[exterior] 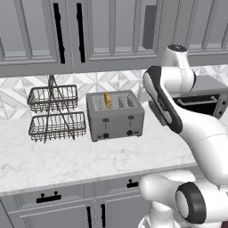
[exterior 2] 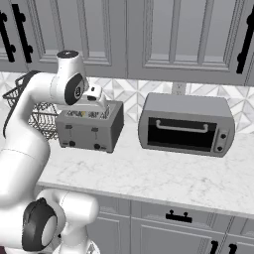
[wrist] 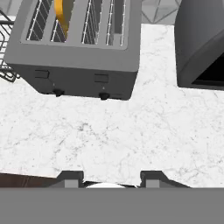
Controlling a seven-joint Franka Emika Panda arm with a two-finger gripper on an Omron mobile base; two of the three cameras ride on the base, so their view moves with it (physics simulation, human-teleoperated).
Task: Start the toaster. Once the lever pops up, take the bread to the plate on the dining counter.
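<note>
1. A white robot arm reaches over a marble tabletop [exterior: 67, 160] toward a grey four-slot toaster [exterior: 116, 116] that stands against a patterned wall.
2. The gripper [wrist: 106, 177] hangs above bare marble in front of the toaster, touching nothing. Its two fingertips stand partly apart, about halfway, and hold nothing.
3. The bread [exterior: 107, 99], a golden slice, stands upright in the second slot from the left, its top edge poking above the slot.
4. Two black levers [wrist: 42, 74] sit high on the toaster's front, above two black knobs. Judging by this, the toaster is likely not yet started.
5. Risk: the two levers sit close together. Pressing the right one would likely serve the empty slots, not the bread's side.
6. Risk: the knobs lie just under the levers, so a low approach could push a knob instead. A glancing push could also slide the toaster back.
7. Containers: a two-tier wire basket [exterior: 55, 113] stands just left of the toaster, both tiers empty. The other three toaster slots look empty.
8. A toaster oven [exterior 2: 186, 124] sits to the right of the toaster, door closed. Its inside is too dark to tell.
</note>
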